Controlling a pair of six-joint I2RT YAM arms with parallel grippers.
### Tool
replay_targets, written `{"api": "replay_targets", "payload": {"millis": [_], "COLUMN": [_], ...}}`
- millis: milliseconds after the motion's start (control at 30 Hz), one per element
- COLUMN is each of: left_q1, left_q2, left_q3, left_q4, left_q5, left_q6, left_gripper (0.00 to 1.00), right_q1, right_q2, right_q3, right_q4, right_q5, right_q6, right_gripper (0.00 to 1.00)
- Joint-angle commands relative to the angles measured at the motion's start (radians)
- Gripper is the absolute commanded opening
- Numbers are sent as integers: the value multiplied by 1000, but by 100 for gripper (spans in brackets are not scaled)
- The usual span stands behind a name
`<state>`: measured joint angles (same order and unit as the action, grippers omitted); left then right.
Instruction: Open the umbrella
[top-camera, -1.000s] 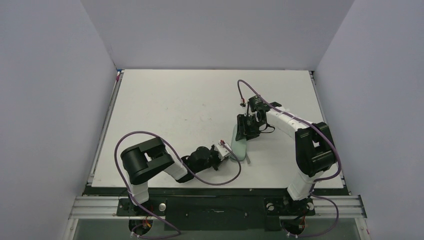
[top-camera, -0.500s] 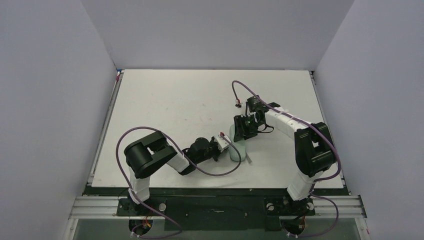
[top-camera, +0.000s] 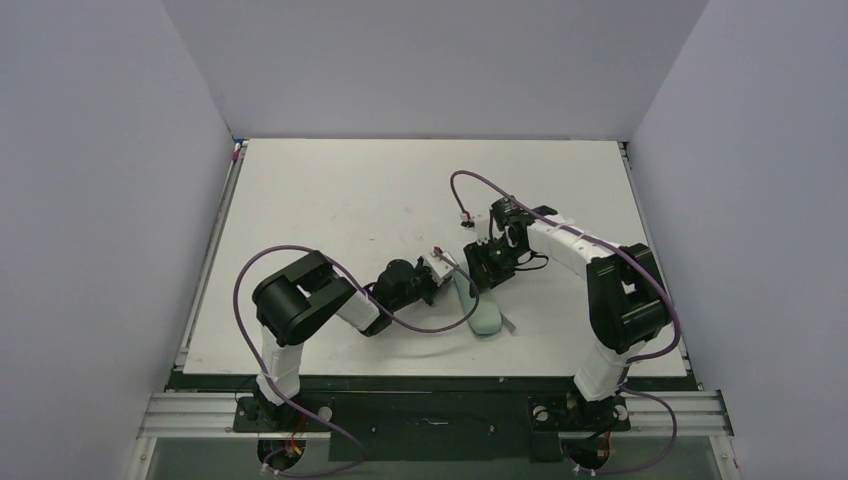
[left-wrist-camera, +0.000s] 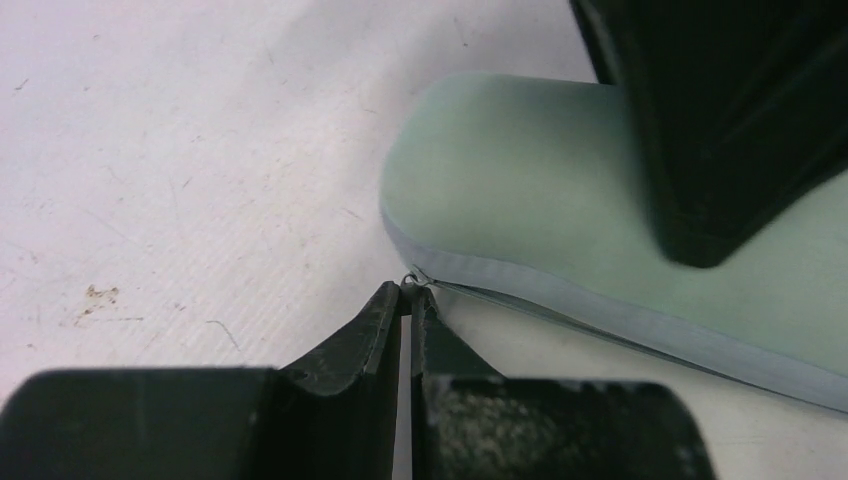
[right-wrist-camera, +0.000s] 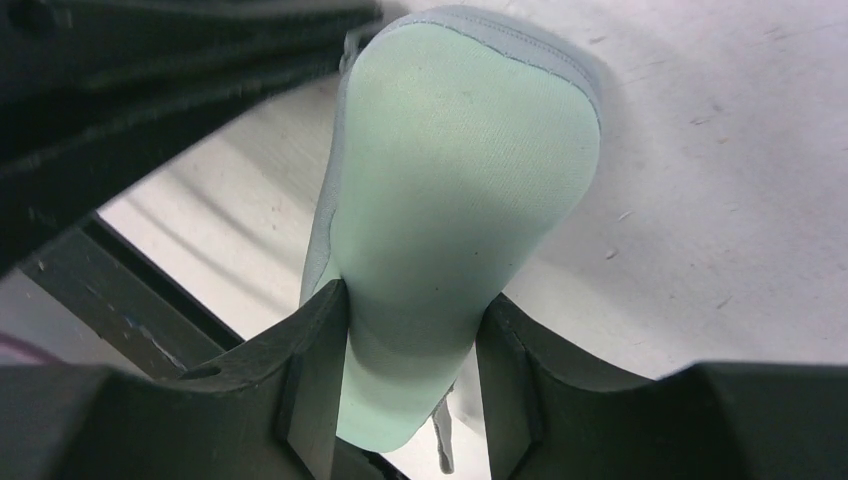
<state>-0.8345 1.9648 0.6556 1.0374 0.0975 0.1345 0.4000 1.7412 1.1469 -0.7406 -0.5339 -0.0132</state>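
The umbrella is packed as a pale-green oblong capsule (top-camera: 482, 308) lying on the white table. My right gripper (top-camera: 482, 264) is shut on its far end; in the right wrist view the capsule (right-wrist-camera: 455, 170) sits squeezed between both fingers of the gripper (right-wrist-camera: 412, 340). My left gripper (top-camera: 446, 268) is beside the capsule's far left edge. In the left wrist view its jaws (left-wrist-camera: 409, 292) are shut on the small metal zipper pull at the grey seam of the capsule (left-wrist-camera: 520, 180). The canopy, shaft and handle are hidden inside.
A grey strap (top-camera: 506, 322) trails from the capsule's near end on the white table (top-camera: 330, 200). Purple cables loop over both arms. Grey walls enclose the table on the left, back and right.
The left gripper has moved farther from the bases. The left gripper has travelled along the capsule's seam to its far end. The capsule now lies slanted, near end to the right.
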Motion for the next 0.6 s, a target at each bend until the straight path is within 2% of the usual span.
{"api": "replay_targets", "payload": {"millis": [0,167,333,567], "left_q1": [43,47,34,-61], "left_q2": [-12,-24,-51,-86], "left_q3": [0,-52,-124,-199], "left_q4": [4,38,109,143], "left_q5": [-101,-143,-59,-8], "left_q6": [-9,10,65,94], "left_gripper": [0,0,0,0], "right_q1": [12,14,21,-5], "right_q2": [15,52,108,141], "right_q3": [-10,63,183,405], "right_q4": [-195,-284,-336,-307], "right_q5": [14,18,85,164], "right_q6": [-188,-321,-401,-323], "right_gripper": [9,11,18,54]}}
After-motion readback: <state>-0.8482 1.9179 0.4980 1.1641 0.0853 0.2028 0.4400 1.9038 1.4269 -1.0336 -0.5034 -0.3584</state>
